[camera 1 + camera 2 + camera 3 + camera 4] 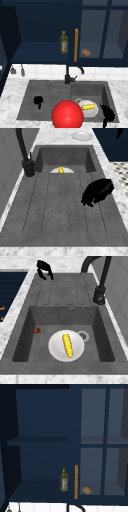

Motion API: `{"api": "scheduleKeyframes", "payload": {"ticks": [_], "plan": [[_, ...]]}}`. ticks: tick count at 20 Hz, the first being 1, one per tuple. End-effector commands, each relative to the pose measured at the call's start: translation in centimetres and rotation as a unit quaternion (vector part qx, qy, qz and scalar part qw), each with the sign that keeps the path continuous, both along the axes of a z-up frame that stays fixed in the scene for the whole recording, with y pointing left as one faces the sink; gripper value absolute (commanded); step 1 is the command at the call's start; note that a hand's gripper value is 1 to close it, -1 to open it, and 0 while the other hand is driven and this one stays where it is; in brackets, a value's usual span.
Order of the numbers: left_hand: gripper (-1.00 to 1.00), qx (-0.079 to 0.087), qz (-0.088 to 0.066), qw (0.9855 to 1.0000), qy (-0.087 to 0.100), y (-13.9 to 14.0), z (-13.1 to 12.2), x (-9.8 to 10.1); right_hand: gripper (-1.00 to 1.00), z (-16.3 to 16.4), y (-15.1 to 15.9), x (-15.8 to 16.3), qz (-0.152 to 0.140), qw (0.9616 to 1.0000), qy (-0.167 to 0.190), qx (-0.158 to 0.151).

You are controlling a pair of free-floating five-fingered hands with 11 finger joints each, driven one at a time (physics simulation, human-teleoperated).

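Hovering near the round white plate (pixel 91 113) bearing a yellow corn cob (pixel 89 107) at the front view's lower right, the right hand (pixel 108 113), grip impossible to tell, might knock the cob off, while the left hand (pixel 38 100) hangs open, empty, at lower left.

— What does the robot look like?
— Two free-floating, two-fingered mechanical hands, with no arms or body attached. The matte black left hand (pixel 38 100) is a mechanical body with two slim, jointed fingers.
— And the other?
— The matte black right hand (pixel 108 113) is the same: uniformly dark, with no markings, cables or screws visible.
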State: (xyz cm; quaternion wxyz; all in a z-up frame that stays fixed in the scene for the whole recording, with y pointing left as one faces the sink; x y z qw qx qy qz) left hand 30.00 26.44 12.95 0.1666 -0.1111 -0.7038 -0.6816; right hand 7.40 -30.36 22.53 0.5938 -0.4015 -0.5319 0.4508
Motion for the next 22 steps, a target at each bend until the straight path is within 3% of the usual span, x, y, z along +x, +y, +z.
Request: {"api": "scheduleKeyframes", "payload": {"ticks": [1, 7, 12, 19, 20, 22], "plan": [[0.0, 0.0, 0.0, 1.0, 0.0, 0.0, 0.0, 0.0, -1.0, 2.4, 0.0, -0.4, -0.005, 0.9997, 0.021, -0.013], [0.0, 0.0, 0.0, 1.0, 0.0, 0.0, 0.0, 0.0, -1.0, 4.9, 0.0, -2.7, -0.013, 0.9998, 0.007, -0.016], [0.0, 0.0, 0.0, 1.0, 0.0, 0.0, 0.0, 0.0, -1.0, 5.2, 0.7, -4.2, -0.014, 0.9982, -0.056, -0.016], [0.0, 0.0, 0.0, 1.0, 0.0, 0.0, 0.0, 0.0, -1.0, 5.3, 0.6, -3.7, -0.012, 0.999, -0.043, -0.005], [-1.0, 0.0, 0.0, 1.0, 0.0, 0.1, 0.0, -0.2, 0.0, 5.3, 0.6, -3.7, -0.012, 0.9991, -0.041, -0.005], [-1.0, -0.01, 0.005, 0.9999, 0.004, 0.6, 0.0, 0.0, 0.0, 5.4, 0.6, -3.7, -0.012, 0.9989, -0.045, -0.01]]}}
